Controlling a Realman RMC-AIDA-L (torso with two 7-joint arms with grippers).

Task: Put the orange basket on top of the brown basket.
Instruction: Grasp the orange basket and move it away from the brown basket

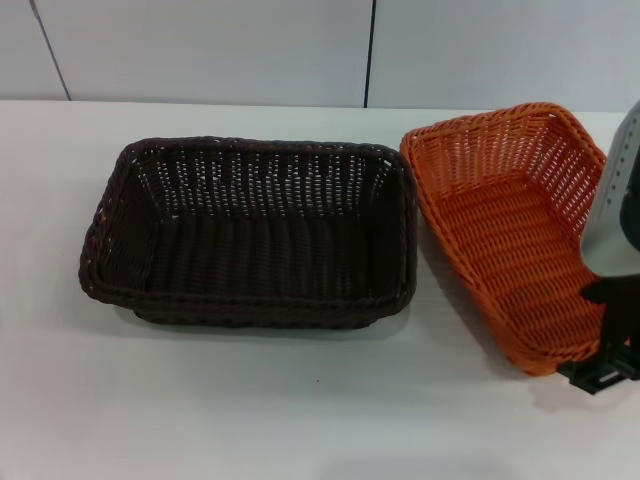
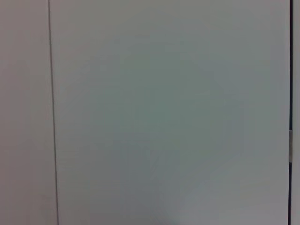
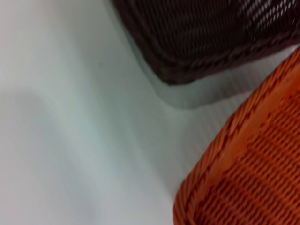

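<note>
My right claw (image 1: 603, 372) at near-right corner of orange rectangular woven basket (image 1: 510, 220), finger spread unreadable. Dark brown rectangular woven basket (image 1: 250, 232) at basket's 9 o'clock, apart.

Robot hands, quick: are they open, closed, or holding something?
Left gripper: not in view.
Right gripper: at the near right corner of the bright orange woven basket, which looks tilted; whether it grips cannot be told.

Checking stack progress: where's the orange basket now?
Head view: orange basket on the table's right side, tilted, beside the brown basket, right gripper at its near right corner.
</note>
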